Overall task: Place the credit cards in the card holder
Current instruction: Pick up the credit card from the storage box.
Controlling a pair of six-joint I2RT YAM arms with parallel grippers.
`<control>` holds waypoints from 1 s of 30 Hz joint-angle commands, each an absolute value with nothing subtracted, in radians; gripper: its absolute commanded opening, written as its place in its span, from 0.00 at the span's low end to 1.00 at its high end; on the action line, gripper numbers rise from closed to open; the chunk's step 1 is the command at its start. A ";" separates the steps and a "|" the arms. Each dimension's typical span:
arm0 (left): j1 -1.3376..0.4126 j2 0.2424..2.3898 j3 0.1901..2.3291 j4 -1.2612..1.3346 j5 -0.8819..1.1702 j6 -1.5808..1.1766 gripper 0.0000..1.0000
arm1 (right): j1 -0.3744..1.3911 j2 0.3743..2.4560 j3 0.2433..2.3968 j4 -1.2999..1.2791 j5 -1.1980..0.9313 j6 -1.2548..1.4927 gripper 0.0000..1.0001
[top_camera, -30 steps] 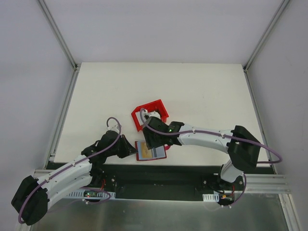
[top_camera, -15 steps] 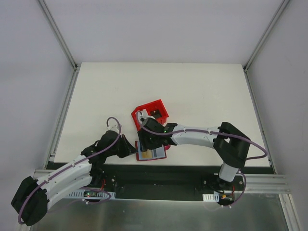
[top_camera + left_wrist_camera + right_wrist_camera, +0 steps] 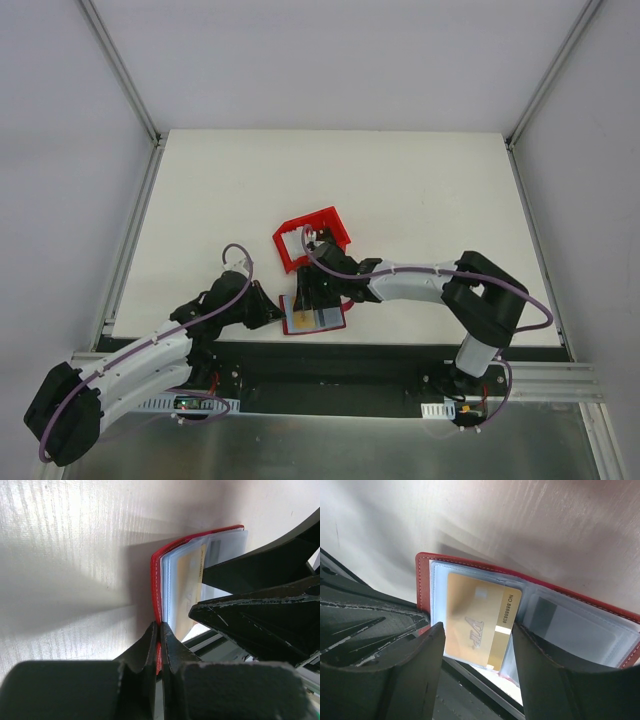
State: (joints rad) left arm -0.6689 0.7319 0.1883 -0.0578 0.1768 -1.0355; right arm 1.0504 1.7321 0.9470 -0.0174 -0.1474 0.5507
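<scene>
White tabletop (image 3: 420, 190) fills the top view between pale walls. Low in the left wrist frame, the left gripper (image 3: 159, 626) has its two black fingers pressed together on the red cover edge of the card holder (image 3: 156, 575). The holder's clear sleeves fan open toward the right of that frame.

The right gripper (image 3: 477, 632) has its fingers spread at the bottom of its own frame, one at each long edge of a gold credit card (image 3: 480, 605). They sit so close to those edges that I cannot tell whether they press the card or only flank it. The card's upper end appears to lie under a clear sleeve at the left of the open holder, and its lower end lies between the fingers.

Seen from above, the holder lies open just left of centre, near the table's lower edge, with both grippers meeting over it. A red bin (image 3: 338, 222) stands just above it in the frame.
</scene>
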 commanded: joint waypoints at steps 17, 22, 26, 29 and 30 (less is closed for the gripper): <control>-0.680 0.739 0.236 -0.046 0.175 -1.020 0.00 | 1.062 1.671 0.946 0.069 -0.244 0.542 0.44; -0.678 0.724 0.242 -0.046 0.179 -1.015 0.00 | 1.057 1.623 0.940 0.022 -0.187 0.517 0.50; -0.680 0.681 0.255 -0.054 0.178 -1.009 0.00 | 1.040 1.524 0.920 -0.100 -0.049 0.474 0.55; -0.678 0.681 0.276 -0.061 0.186 -0.999 0.00 | 1.023 1.468 0.878 -0.138 0.042 0.471 0.54; -0.680 0.687 0.287 -0.064 0.193 -0.994 0.00 | 1.022 1.459 0.867 -0.161 0.069 0.472 0.54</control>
